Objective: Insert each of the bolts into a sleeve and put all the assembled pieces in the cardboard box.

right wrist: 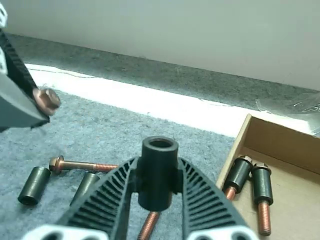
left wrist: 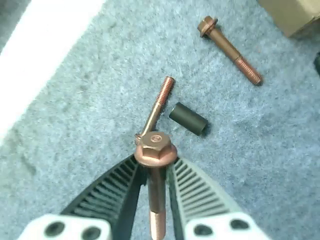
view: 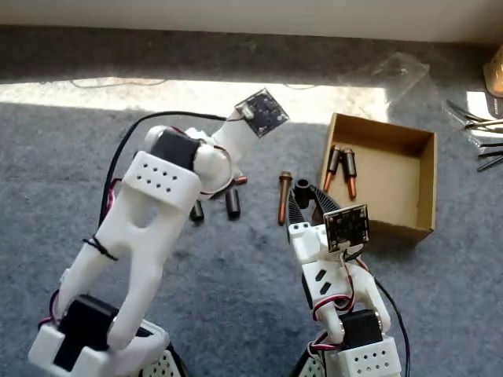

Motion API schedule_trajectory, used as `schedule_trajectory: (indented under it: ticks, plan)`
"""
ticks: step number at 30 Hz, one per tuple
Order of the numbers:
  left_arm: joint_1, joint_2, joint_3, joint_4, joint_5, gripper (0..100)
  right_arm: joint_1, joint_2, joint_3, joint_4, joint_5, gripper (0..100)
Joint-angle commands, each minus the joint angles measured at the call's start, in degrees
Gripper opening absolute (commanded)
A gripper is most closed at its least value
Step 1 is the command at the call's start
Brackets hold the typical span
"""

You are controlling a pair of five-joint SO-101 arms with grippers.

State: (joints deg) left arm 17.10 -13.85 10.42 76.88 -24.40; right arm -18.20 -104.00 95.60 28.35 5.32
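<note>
A copper bolt [left wrist: 156, 150] is pinched head-up between the left gripper [left wrist: 156, 172] jaws, which are closed tight on its shank. It hangs above the bench [view: 236, 298]. The right gripper [right wrist: 158, 172] jaws are closed on a black sleeve [right wrist: 160, 150], held upright with its bore open at the top, just beside the cardboard box [view: 420, 181].

Under the left jaws a second bolt [left wrist: 156, 106] lies next to a loose sleeve [left wrist: 188, 119]. A third bolt [left wrist: 229, 49] lies nearer the box. Another sleeve [view: 196, 210] lies close by. In the box two assembled pieces [view: 332, 167] lie side by side at its wall.

The bench wears a grey carpet-like cover, and a bright strip of sunlight [view: 118, 93] crosses its far edge below a pale wall [right wrist: 175, 30].
</note>
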Motion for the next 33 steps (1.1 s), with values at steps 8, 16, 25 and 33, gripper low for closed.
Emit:
schedule_trajectory:
  ticks: [8, 16, 25, 33]
  plan:
    - [-0.7, -20.4, -0.2, 0.4, -0.1, 1, -3.7, -0.9, 7.3, -1.9, -0.1, 3.3]
    - [-0.7, -28.2, -0.2, 0.4, 5.5, 1, -11.2, -0.9, 7.3, -1.9, -0.1, 3.3]
    - [-1.1, -41.0, 11.6, -5.9, 6.9, 1, -16.7, -0.9, 6.2, -5.7, 0.0, 3.3]
    - [-7.8, -57.4, 25.7, -15.3, 7.1, 1, -16.9, -0.9, 5.8, -16.0, 0.0, 3.3]
